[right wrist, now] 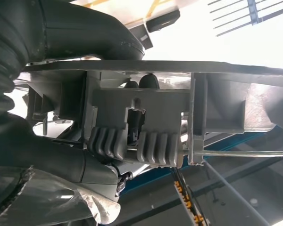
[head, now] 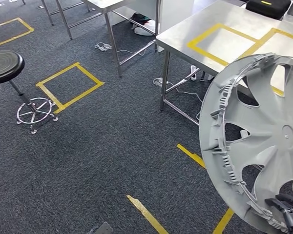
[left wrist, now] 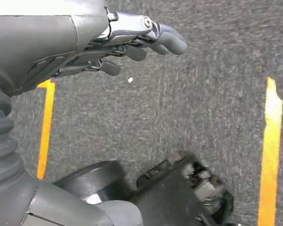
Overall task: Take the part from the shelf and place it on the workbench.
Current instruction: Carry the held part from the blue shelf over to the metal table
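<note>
- Right hand (head: 286, 210) gripped grey wheel cover (head: 259, 141) by its rim, upright.
- Left hand (left wrist: 133, 40) open, holding nothing.
- Steel workbench (head: 197, 29) stood behind the cover; black stool (head: 5, 66) well apart.
- No readable writing.

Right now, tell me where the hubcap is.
In the head view, the hubcap is low on the right, held at its lower rim by the right robot hand, before the steel workbench.

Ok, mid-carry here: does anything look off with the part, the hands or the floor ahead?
Nothing stands out. The grey wheel cover looks whole, gripped at its lower rim by the right hand. The left hand hangs empty over the carpet. The workbench ahead stands level, with loose cables on the floor beneath it.
</note>
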Controlling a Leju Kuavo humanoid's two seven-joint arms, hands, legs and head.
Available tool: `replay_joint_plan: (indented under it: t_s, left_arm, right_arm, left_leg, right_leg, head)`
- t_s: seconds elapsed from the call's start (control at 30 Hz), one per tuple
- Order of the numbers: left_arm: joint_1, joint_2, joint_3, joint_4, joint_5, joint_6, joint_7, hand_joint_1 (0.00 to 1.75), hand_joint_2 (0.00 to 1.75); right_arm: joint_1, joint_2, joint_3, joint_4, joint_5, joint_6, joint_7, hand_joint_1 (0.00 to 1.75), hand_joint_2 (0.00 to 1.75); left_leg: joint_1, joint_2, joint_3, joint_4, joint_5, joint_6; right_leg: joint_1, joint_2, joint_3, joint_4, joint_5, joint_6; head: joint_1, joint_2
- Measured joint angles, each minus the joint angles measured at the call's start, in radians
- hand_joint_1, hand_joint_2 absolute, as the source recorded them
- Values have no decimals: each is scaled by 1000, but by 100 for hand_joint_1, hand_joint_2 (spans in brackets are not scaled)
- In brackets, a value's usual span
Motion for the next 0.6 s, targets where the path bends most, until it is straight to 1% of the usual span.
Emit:
replay_joint_plan:
  t_s: [0.03,0.07,0.1,0.13,0.17,0.2,0.23,0.27,0.3,0.33,0.37,0.4,0.43,0.47,0.5,0.53,0.57,0.6]
  left_arm:
    - [0,-2,0,0,0,-1,-2,0,175]
    - [1,-2,0,0,1,-2,-3,0,175]
    - [3,-3,0,0,2,-4,-4,0,175]
    - [4,-3,0,0,3,-5,-4,0,175]
    - [5,-2,0,0,5,-6,-4,0,175]
    - [5,-2,0,0,7,-8,-4,0,175]
    - [4,-2,0,0,9,-10,-4,0,175]
    - [3,-1,0,0,10,-12,-4,0,175]
    - [3,0,0,0,11,-14,-4,0,175]
    - [3,1,0,0,11,-15,-4,0,175]
    - [3,3,1,0,12,-16,-4,0,175]
    - [2,4,1,0,12,-16,-5,0,175]
    - [1,5,1,-1,13,-16,-6,0,175]
    - [0,6,1,-1,14,-17,-8,0,175]
    - [-1,6,2,-1,15,-17,-9,0,175]
    - [-1,7,2,-1,17,-18,-10,0,175]
    - [-1,7,3,-1,18,-19,-11,0,175]
    - [0,8,3,-1,20,-19,-10,0,175]
  right_arm:
    - [-4,-7,5,2,8,0,12,175,175]
    - [-8,-16,12,4,18,0,29,175,175]
    - [-12,-26,21,7,28,0,48,175,175]
    - [-15,-38,32,11,39,0,70,175,175]
    - [-19,-52,45,16,49,0,94,175,175]
    - [-24,-69,59,21,58,0,120,175,175]
    - [-31,-86,74,27,66,0,144,175,175]
    - [-39,-102,89,32,72,0,165,175,175]
    - [-46,-117,104,38,77,1,182,175,175]
    - [-53,-130,117,43,82,2,197,175,175]
    - [-58,-142,129,47,87,2,211,175,175]
    - [-62,-155,142,50,92,3,227,175,175]
    - [-64,-167,155,52,96,4,243,175,175]
    - [-67,-180,166,53,98,6,259,175,175]
    - [-72,-192,177,54,100,7,272,175,175]
    - [-79,-204,187,55,101,8,283,175,175]
    - [-88,-215,196,56,101,10,292,175,175]
    - [-96,-225,204,58,101,11,299,175,175]
  left_leg:
    - [1,13,1,-4,2,3]
    - [1,25,1,-6,1,5]
    - [1,39,1,-5,0,6]
    - [0,53,1,-5,-1,5]
    - [1,66,2,-5,-3,3]
    - [1,79,4,-4,-5,0]
    - [2,89,7,-4,-8,-4]
    - [2,98,11,-3,-12,-9]
    - [0,106,13,0,-17,-16]
    - [-2,113,16,1,-21,-22]
    - [-5,120,18,3,-25,-28]
    - [-6,127,20,4,-28,-32]
    - [-4,130,23,5,-31,-38]
    - [-2,118,22,15,-40,-43]
    - [1,98,13,42,-56,-47]
    - [3,73,-11,93,-81,-50]
    - [3,49,-46,164,-109,-50]
    - [3,39,-88,240,-134,-49]
  right_leg:
    - [0,-30,-24,50,-28,3]
    - [0,-56,-57,115,-60,7]
    - [-1,-68,-90,181,-87,12]
    - [-4,-75,-112,226,-99,16]
    - [-6,-80,-116,235,-91,21]
    - [-9,-85,-99,204,-66,24]
    - [-12,-96,-64,140,-31,27]
    - [-12,-116,-23,69,-6,29]
    - [-11,-130,11,10,11,24]
    - [-10,-140,33,-26,16,18]
    - [-7,-143,41,-39,11,10]
    - [-6,-133,41,-39,10,-1]
    - [-6,-125,41,-38,8,-7]
    - [-7,-118,43,-38,7,-13]
    - [-8,-111,46,-38,6,-19]
    - [-9,-104,50,-39,4,-25]
    - [-8,-96,54,-39,1,-29]
    - [-6,-88,58,-39,-3,-34]
  head:
    - [2,0]
    - [4,0]
    - [4,0]
    - [4,0]
    - [4,0]
    - [4,0]
    - [4,0]
    - [4,0]
    - [5,0]
    - [4,0]
    - [4,0]
    - [4,0]
    - [4,0]
    - [3,0]
    - [2,0]
    - [0,0]
    - [-1,0]
    - [-2,0]
